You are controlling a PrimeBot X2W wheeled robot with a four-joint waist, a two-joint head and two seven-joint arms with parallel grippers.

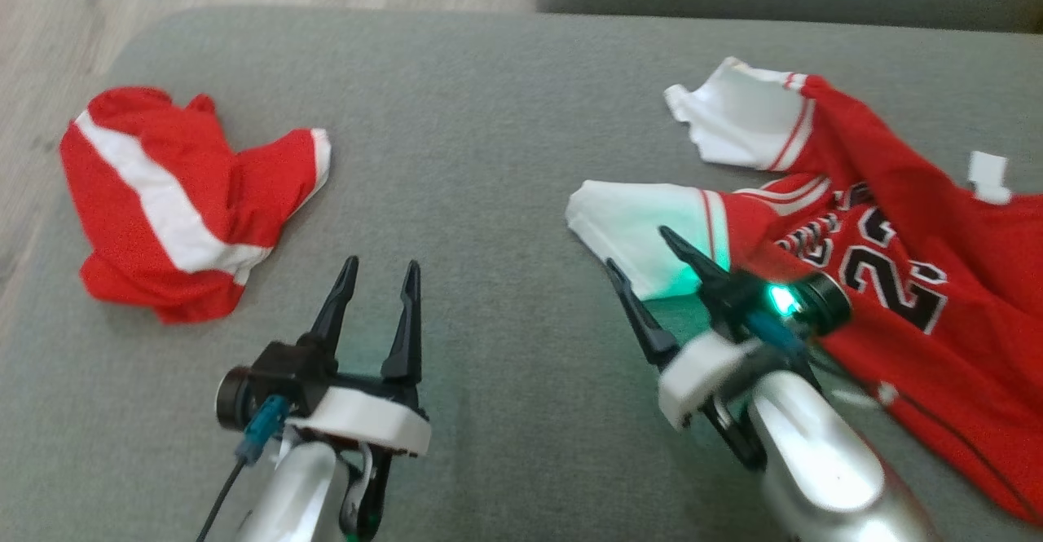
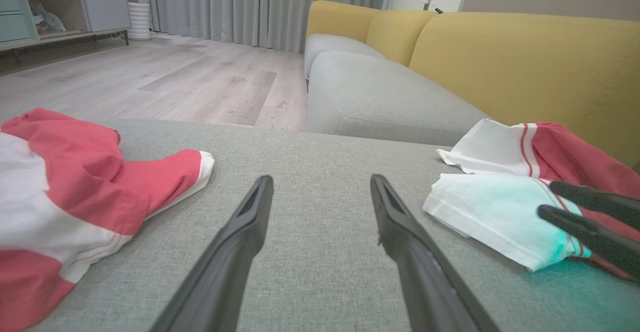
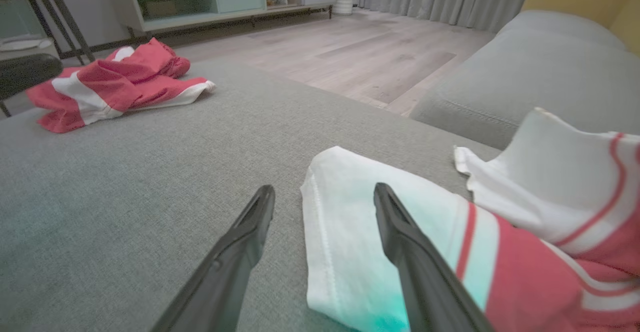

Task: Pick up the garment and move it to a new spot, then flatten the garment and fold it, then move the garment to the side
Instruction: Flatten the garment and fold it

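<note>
The pale forearms (image 1: 815, 452) are sitting nearest the head camera. Ahead of them, the left claw (image 1: 383, 263) is hovering over bare grey cushion (image 1: 489, 118) with its fingers spread wide, gripping nothing. The right claw (image 1: 635, 247) is also standing spread and empty, one finger over the white sleeve (image 1: 627, 216) of the red jersey (image 1: 937, 224) and the other over the cushion just beside the sleeve's hem. The jersey is lying rumpled on the cushion's right side, its far sleeve cocked upward and its lower part running out of frame. A second red-and-white garment (image 1: 179, 200) is lying bunched well apart on the left. The main risk is probably a shallow pinch: closing on the hem alone could let the slick fabric slip free, or drag the jersey into a tighter twist. With the left claw far off, a one-sided lift would likely be bunching it further.
</note>
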